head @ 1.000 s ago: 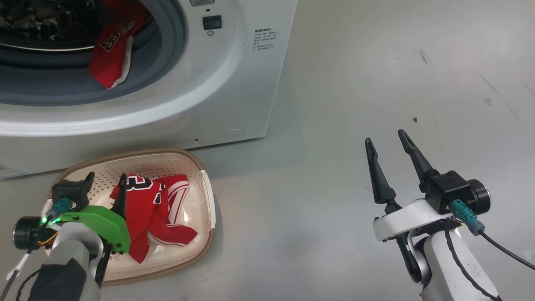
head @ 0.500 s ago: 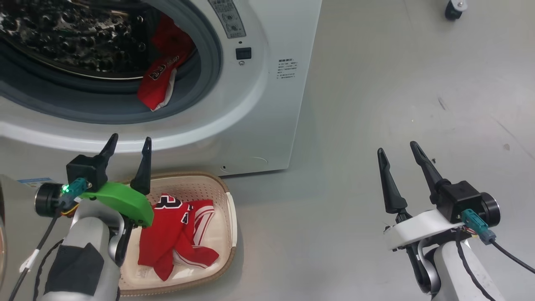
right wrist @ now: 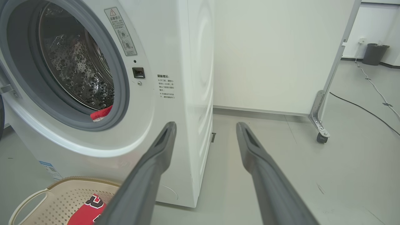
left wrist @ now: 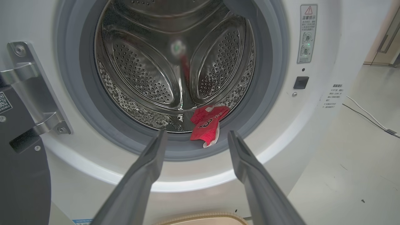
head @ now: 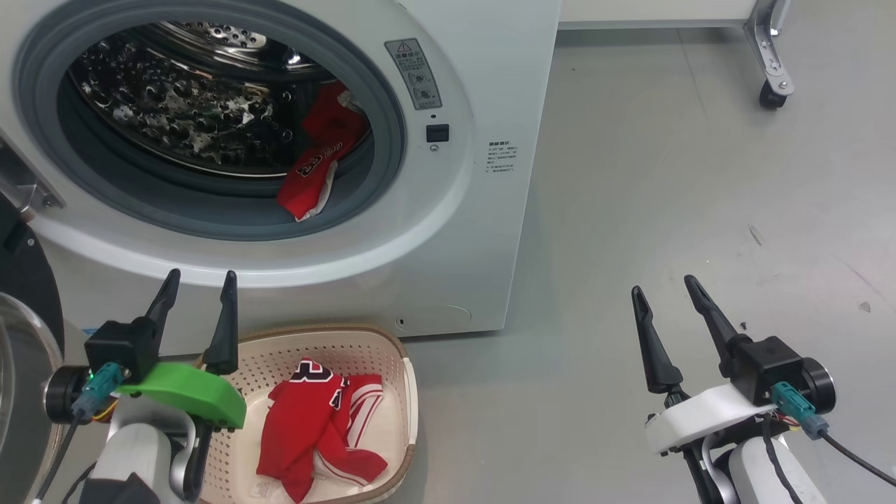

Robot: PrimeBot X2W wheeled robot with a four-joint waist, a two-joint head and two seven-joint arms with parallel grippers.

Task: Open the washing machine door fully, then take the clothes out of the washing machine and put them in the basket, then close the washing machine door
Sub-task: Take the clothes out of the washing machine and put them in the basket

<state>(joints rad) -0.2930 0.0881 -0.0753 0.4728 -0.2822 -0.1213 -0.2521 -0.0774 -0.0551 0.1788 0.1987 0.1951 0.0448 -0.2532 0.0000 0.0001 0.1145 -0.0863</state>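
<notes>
At the mouth of the washing machine (head: 490, 84), whose door (head: 21, 273) stood swung out at the far left, one red jersey (head: 308, 182) lay draped over the lower right of the grey rubber ring (head: 210, 224), partly inside the steel drum (head: 175, 119). Below the port, a second red jersey (head: 315, 427) lay crumpled in the cream basket (head: 409, 378) on the floor (head: 665, 175), just before the machine's front. Over the basket's left rim the left gripper (head: 201, 274) hovered with fingers parted and nothing between them, while the right gripper (head: 662, 285), likewise spread and empty, hung above bare floor well to the machine's right.
</notes>
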